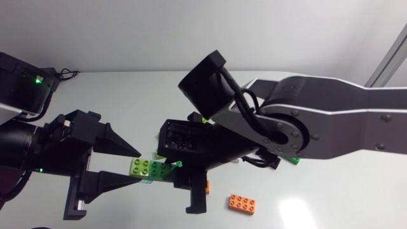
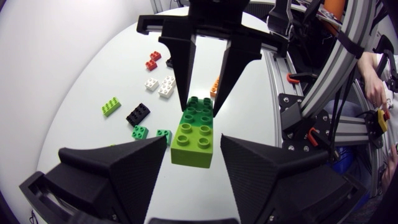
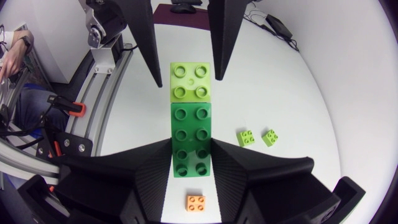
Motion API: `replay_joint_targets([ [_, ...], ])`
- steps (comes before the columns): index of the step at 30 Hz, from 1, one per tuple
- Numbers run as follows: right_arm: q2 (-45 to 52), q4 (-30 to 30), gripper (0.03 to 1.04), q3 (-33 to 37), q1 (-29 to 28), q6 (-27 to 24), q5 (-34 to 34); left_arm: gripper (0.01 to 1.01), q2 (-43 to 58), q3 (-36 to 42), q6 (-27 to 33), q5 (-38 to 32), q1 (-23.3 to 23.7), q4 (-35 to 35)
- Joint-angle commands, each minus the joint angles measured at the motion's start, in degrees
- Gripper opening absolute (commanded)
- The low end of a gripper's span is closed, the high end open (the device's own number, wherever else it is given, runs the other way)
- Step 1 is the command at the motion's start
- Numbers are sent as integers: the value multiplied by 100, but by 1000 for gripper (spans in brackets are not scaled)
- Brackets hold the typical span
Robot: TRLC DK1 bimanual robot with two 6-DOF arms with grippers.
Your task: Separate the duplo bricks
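Right wrist view: right gripper [image 3: 191, 149] is clamped on the dark green brick [image 3: 191, 124], and the lime brick [image 3: 191, 81] is joined to it just ahead of the fingertips. Left gripper [image 2: 194, 142] straddles the lime brick from the opposite end, fingers spread with a small gap on each flank, so I read it as not yet gripping. We look mid-separation: next, close the left on the lime flanks, then lever or pull apart while the right holds firm.
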Motion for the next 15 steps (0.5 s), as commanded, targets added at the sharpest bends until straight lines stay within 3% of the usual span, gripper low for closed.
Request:
replay_joint_targets([
  [1, -171, -45, 280, -66, -60, 97, 14, 592, -43, -112, 79, 47, 52, 57],
  [15, -330, -115, 282, -92, -95, 114, 6, 590, -25, -227, 0, 56, -89, 207],
])
